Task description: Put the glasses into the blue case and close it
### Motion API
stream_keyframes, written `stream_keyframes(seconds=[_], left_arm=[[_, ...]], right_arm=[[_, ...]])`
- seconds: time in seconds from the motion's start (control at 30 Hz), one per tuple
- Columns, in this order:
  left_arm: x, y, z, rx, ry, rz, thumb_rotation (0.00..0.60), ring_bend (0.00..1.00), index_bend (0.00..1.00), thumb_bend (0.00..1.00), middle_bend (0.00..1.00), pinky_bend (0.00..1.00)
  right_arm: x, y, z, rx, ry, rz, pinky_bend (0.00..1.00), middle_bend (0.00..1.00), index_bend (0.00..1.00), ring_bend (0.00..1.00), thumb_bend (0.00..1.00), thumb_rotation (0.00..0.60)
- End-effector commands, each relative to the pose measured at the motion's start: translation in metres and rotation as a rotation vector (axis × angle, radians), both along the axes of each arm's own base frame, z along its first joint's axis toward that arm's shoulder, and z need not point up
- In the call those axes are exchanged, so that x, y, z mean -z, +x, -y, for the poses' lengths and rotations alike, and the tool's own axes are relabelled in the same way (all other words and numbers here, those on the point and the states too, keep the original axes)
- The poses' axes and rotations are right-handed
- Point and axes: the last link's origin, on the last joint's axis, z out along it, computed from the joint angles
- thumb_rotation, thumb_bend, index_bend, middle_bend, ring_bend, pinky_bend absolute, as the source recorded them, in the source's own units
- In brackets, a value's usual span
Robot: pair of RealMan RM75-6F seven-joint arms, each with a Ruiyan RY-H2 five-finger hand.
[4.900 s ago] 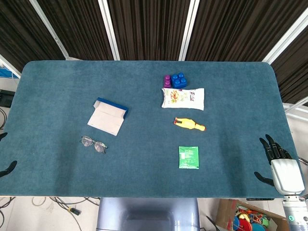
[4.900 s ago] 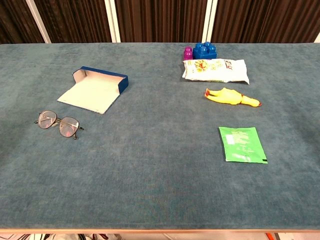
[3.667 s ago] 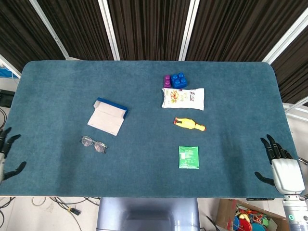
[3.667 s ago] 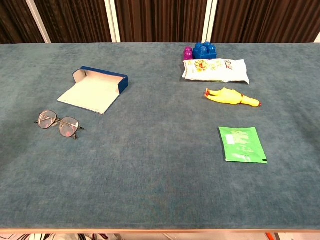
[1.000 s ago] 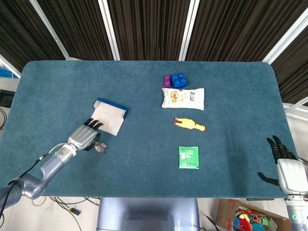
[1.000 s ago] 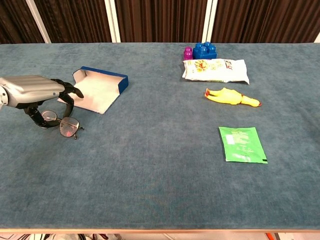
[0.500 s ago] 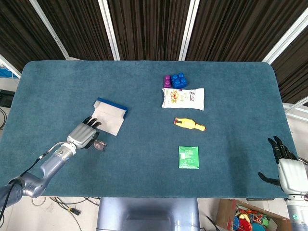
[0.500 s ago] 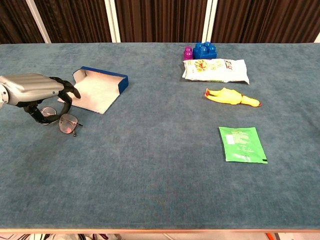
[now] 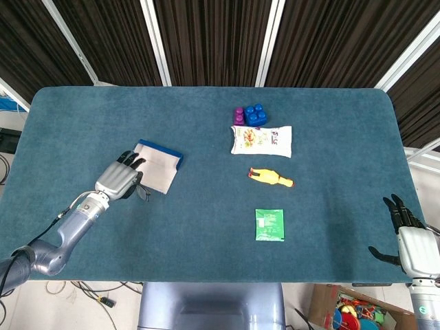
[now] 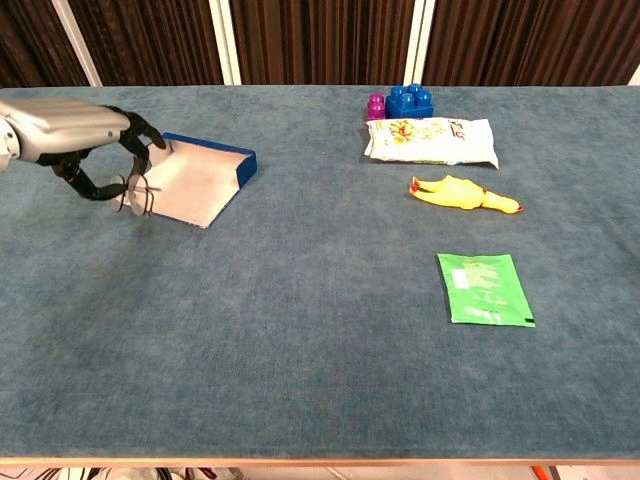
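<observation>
The blue case [image 9: 161, 168] lies open on the left half of the table, its pale lining facing up and its blue wall on the far side; the chest view shows the case [image 10: 195, 178] too. My left hand [image 9: 119, 180] holds the thin-framed glasses [image 10: 132, 192] lifted off the cloth at the case's near left corner. In the head view only part of the glasses [image 9: 144, 193] sticks out below the hand. In the chest view the left hand [image 10: 70, 135] curls over them. My right hand [image 9: 410, 244] hovers over the table's right front corner, fingers spread, holding nothing.
Purple and blue blocks [image 9: 249, 115] stand at the back, with a white snack packet [image 9: 261, 140] just in front. A yellow rubber chicken [image 9: 271, 177] and a green sachet [image 9: 269, 225] lie nearer, right of centre.
My left hand came in from the left edge, closed on the glasses, and has lifted them up and toward the open case. The right hand has barely moved.
</observation>
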Motion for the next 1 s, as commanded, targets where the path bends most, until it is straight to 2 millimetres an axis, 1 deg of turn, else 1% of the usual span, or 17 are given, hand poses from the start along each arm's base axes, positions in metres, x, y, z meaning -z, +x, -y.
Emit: stream_keyframes(seconds=[0.03,0.27,0.5,0.73,1.0], left_arm=[[0.000,0.010,-0.009,-0.002,0.020,0.008,0.600,0.00,0.59,0.48,0.11,0.00],[0.013,0.030,-0.035,-0.045,0.057,0.037,0.600,0.00,0.59,0.48,0.11,0.00],[0.033,0.043,-0.054,-0.063,0.075,-0.022,0.600,0.00,0.59,0.47,0.10,0.00],[0.053,0.043,-0.063,-0.103,0.091,-0.069,0.600,0.00,0.59,0.47,0.10,0.00],[0.059,0.040,-0.072,-0.121,0.135,-0.116,0.600,0.00,0.58,0.47,0.09,0.00]], right_arm=[[0.000,0.000,0.000,0.001,0.001,0.001,0.29,0.00,0.05,0.16,0.12,0.600],[0.000,0.000,0.000,0.000,0.003,0.005,0.29,0.00,0.05,0.16,0.12,0.600],[0.000,0.000,0.000,0.005,0.010,0.015,0.29,0.00,0.05,0.16,0.12,0.600],[-0.001,-0.002,0.000,0.013,0.014,0.032,0.29,0.00,0.05,0.16,0.12,0.600],[-0.003,-0.004,0.001,0.026,0.013,0.052,0.29,0.00,0.05,0.16,0.12,0.600]])
